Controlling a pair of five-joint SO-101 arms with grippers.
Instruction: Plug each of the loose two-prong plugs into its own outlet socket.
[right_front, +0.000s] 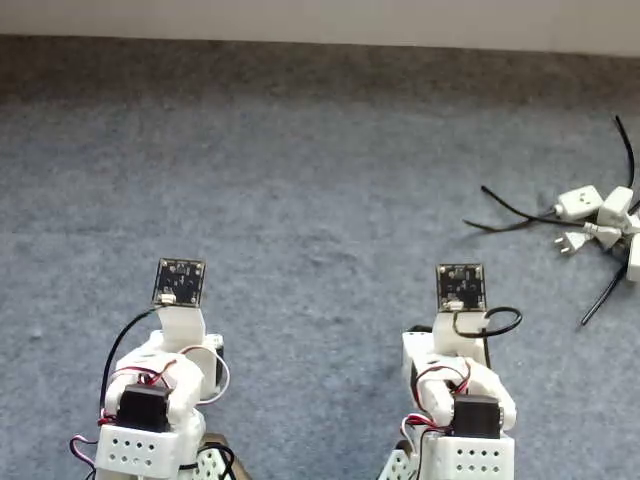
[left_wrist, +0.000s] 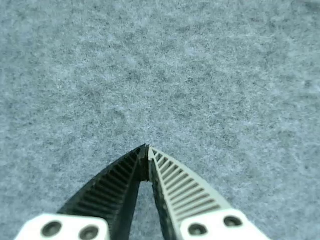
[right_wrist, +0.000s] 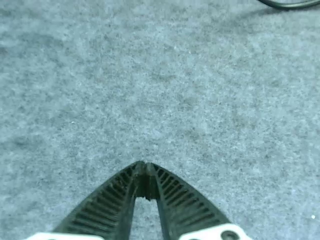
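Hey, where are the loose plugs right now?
In the high view, the white plugs lie tangled with sockets and black cords at the right edge of the grey carpet, ahead and to the right of the right arm.

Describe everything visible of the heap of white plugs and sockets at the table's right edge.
The heap of plugs and sockets is a loose cluster of small white blocks, plastic by the look, lying on the grey felt-like table cover at the right, partly cut off by the picture's edge. One squarish block faces up; a smaller piece beside it seems to show two prongs. Thin black cables fan out from it. Nothing else touches it.
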